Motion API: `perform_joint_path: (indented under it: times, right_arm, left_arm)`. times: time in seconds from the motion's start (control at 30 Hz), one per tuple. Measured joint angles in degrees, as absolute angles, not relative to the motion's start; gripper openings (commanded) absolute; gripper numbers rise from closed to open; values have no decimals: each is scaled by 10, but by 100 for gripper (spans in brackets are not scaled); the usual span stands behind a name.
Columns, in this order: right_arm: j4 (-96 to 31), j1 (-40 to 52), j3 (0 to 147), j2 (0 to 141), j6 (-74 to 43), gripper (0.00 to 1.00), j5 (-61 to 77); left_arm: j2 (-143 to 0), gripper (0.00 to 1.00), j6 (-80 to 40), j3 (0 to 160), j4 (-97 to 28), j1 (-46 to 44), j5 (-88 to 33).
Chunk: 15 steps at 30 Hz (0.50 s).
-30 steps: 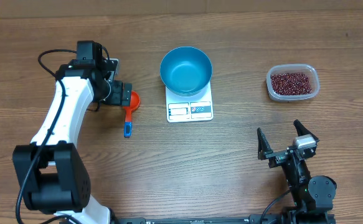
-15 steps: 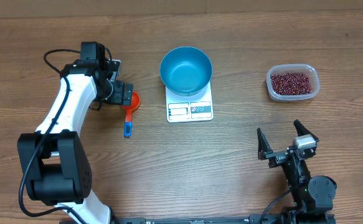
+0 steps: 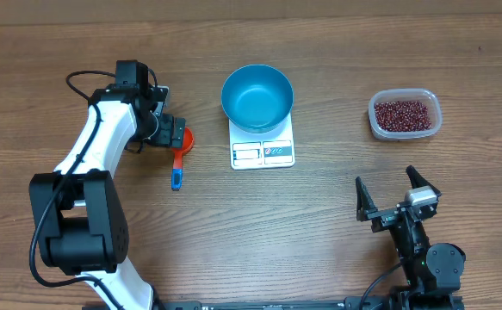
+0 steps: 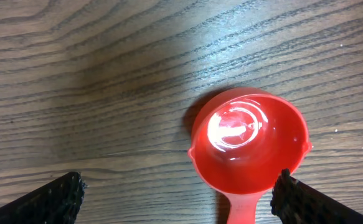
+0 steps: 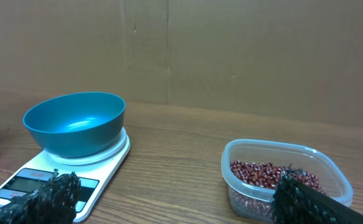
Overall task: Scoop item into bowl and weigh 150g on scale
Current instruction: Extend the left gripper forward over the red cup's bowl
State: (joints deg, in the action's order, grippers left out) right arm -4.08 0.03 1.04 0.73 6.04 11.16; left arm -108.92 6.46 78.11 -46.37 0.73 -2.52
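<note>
The beans (image 3: 403, 113) sit as a loose maroon heap in the clear plastic container (image 3: 436, 120), far right on the table (image 3: 319, 224). They look tiny, hard and dry. My read is that they roll and scatter at a touch, so no finger pinches these; they have to travel in the scoop (image 4: 249, 143).

The scoop lies left of the scale (image 3: 263, 153), cup up and empty, glossy orange-red, with its handle running toward the near edge to a blue end (image 3: 176, 179). It looks like light, stiff plastic and probably slick. The handle just behind the cup is the place to take it, squarely, or it may twist once loaded.

The blue bowl (image 3: 257, 97) sits empty on the far part of the scale, well apart from the container. It looks light too, so a careless tip could nudge it.

Now the claws. The left gripper (image 4: 181, 202) hangs over the scoop with its jaws spread wide and nothing in them. One finger is well clear above the bare wood, the other is just beside the cup's rim, and I cannot tell whether it touches.

The right gripper (image 3: 388, 185) waits near right, jaws also spread wide and empty, touching nothing, with the container beyond it.
</note>
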Motion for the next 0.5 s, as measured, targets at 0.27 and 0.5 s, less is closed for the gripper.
perform_joint_path:
  times: [0.27, 0.5]
  right_arm:
    - [-41, 0, 10, 7, 60, 100, 112]
    - [-41, 0, 10, 7, 60, 100, 112]
  left_arm:
    - [-1089, 100, 65, 781, -462, 7, -14]
    - [-1089, 99, 65, 781, -461, 7, -14]
